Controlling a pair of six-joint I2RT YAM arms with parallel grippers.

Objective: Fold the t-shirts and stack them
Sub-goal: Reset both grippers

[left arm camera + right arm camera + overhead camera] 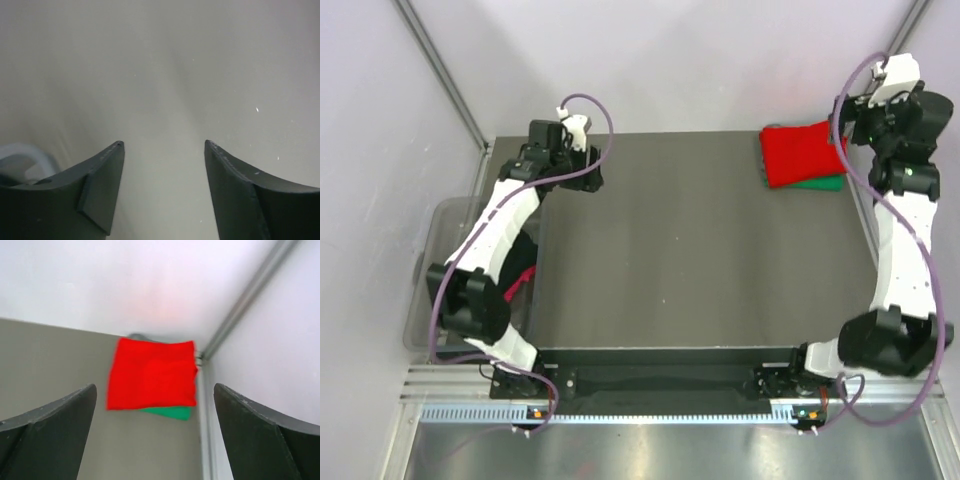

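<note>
If you go by size, your dark table (700, 260) takes up most of the overhead shot, boxed in by pale walls on the far side and on both flanks. Off its left edge sits the see-through plastic tub (438, 225), and your left arm (500, 230) arches right over it. A strip of red cloth (524, 279) peeks out low beside that arm, too hidden for me to say what it is. Your right arm (905, 250) runs up along the table's right edge toward the far right corner.

On to the shirts. The red shirt (802, 150) is folded into a tidy rectangle at the far right corner of the table. It lies on top of the green shirt (823, 184), which only shows as a thin band sticking out along the near edge of the red one. Some grey cloth peeks out under them too, so that's at least a three-high stack, sitting close to the corner post.

Your right gripper (154, 385) hangs near that stack but clear of it. Its fingers are spread really wide with nothing between them, and in the wrist view you just see the stack lying beyond the tips.

Your left gripper (162, 145) is over at the far left corner of the table. Its fingers are apart too, and it's got hold of nothing, only bare surface past them
</note>
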